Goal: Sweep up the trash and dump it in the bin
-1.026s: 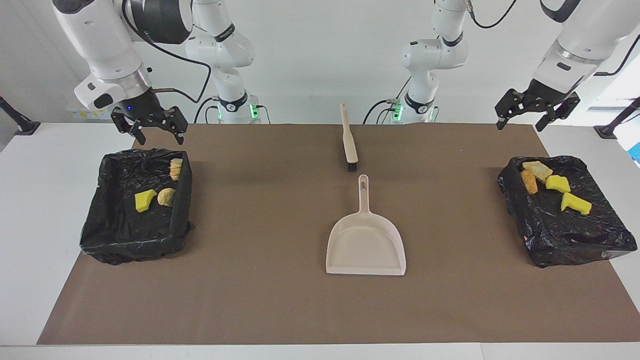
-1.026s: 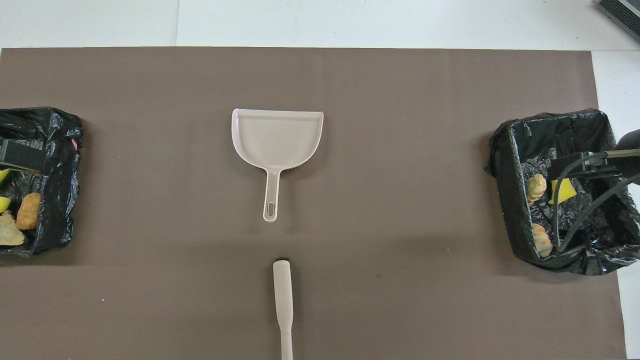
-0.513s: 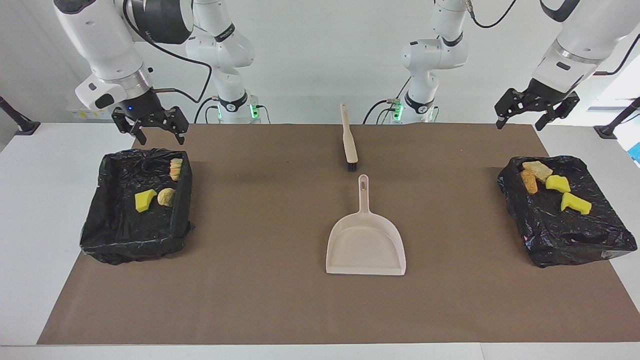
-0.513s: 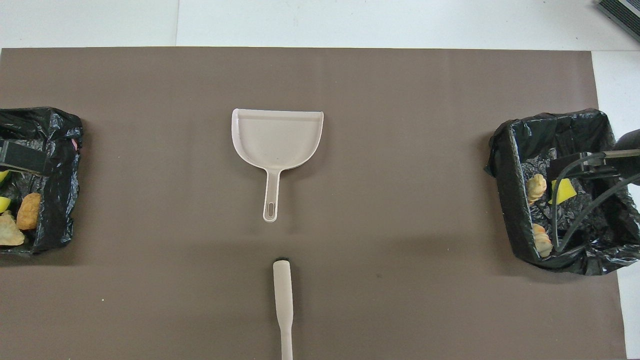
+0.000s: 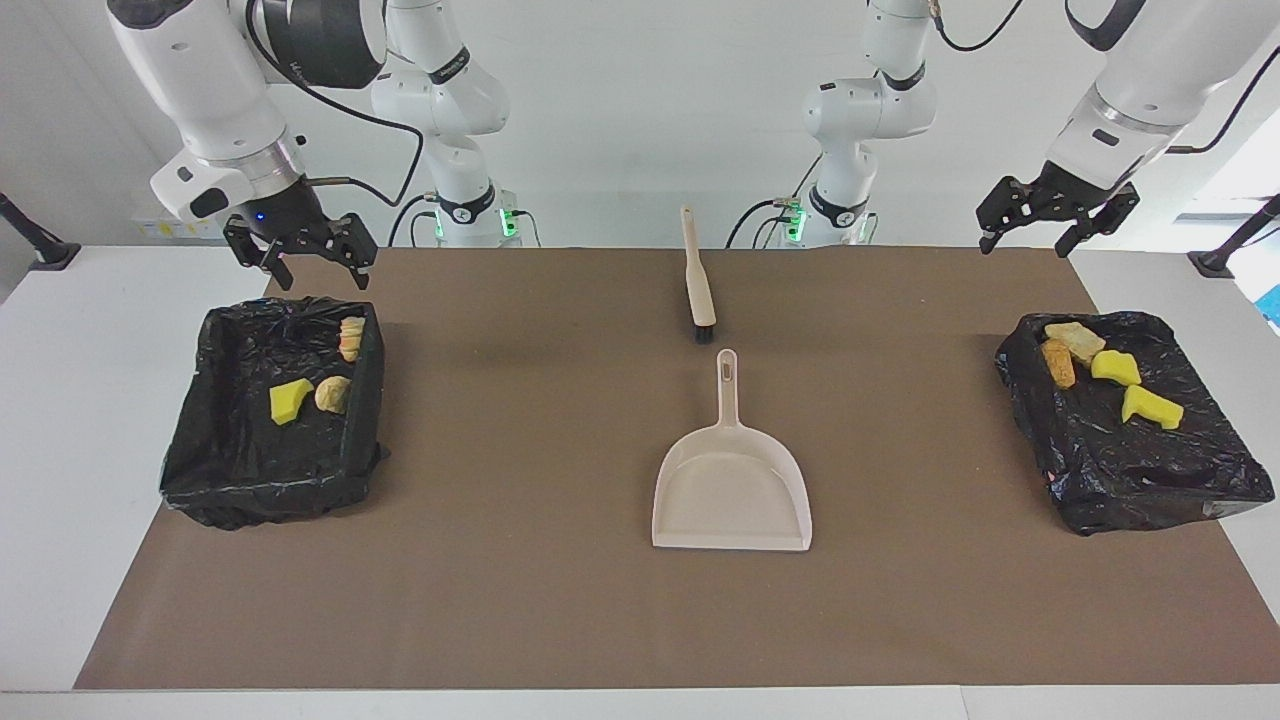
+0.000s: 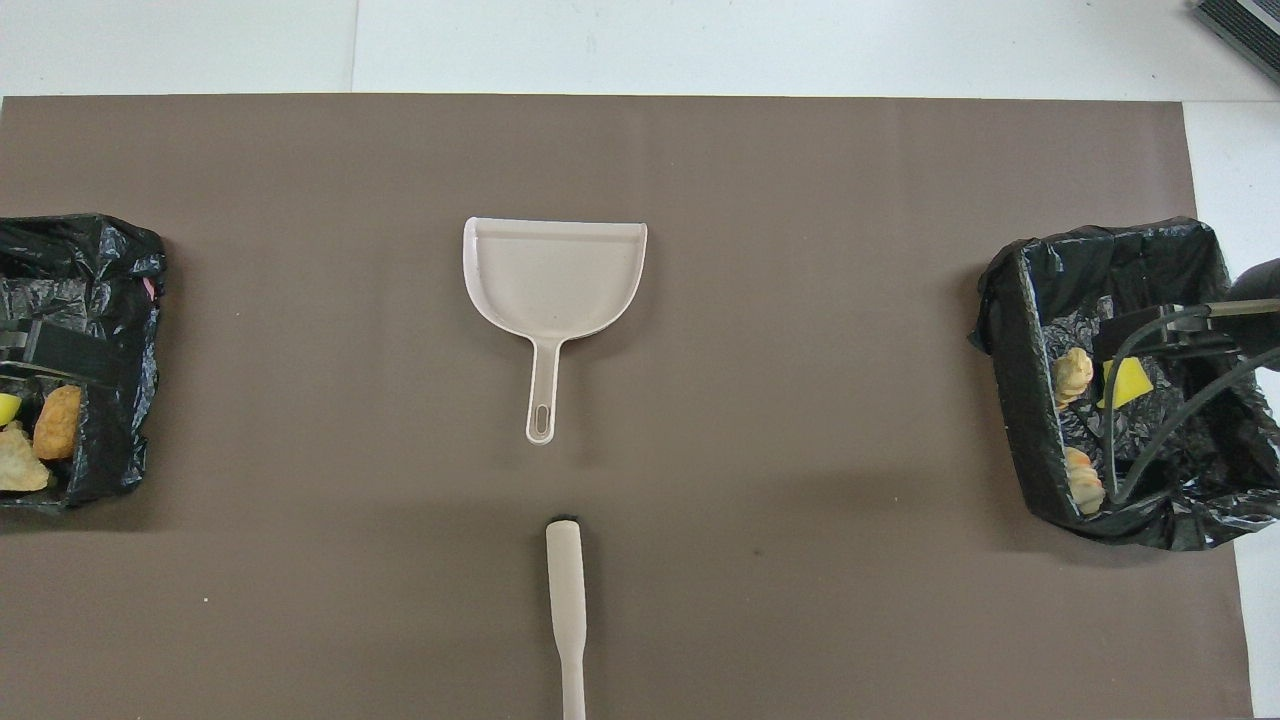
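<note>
On the brown mat (image 5: 520, 600) we see the trash already in two black-lined bins: three scraps (image 5: 291, 400) in one bin (image 5: 260, 480) under our right gripper (image 5: 300, 262), four scraps (image 5: 1115, 367) in the other bin (image 5: 1150, 480) near our left gripper (image 5: 1045, 212). Both grippers hang above, fingers spread wide, holding nothing, well clear of the scraps.

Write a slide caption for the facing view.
Dustpan and brush lie mid-table; trash scraps fill both black-lined bins; open end effectors raised.
</note>
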Controlling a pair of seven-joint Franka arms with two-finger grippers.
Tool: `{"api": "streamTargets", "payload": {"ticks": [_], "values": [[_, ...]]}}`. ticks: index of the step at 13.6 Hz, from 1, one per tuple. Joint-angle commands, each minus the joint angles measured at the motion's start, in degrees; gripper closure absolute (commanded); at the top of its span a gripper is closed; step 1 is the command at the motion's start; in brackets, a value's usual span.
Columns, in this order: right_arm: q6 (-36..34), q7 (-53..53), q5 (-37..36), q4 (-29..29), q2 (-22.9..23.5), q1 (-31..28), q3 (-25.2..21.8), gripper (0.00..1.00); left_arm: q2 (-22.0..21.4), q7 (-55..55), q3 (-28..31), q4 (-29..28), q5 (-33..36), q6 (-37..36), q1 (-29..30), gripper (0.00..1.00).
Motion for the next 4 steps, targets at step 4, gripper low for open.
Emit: {"api": "streamTargets", "payload": {"ticks": [4], "values": [[0.36, 0.20, 1.26, -1.33, -1.17, -0.48, 0.41, 0.00, -2.36, 0.60, 0.45, -3.00, -0.34, 1.97, -0.81, 0.00]]}}
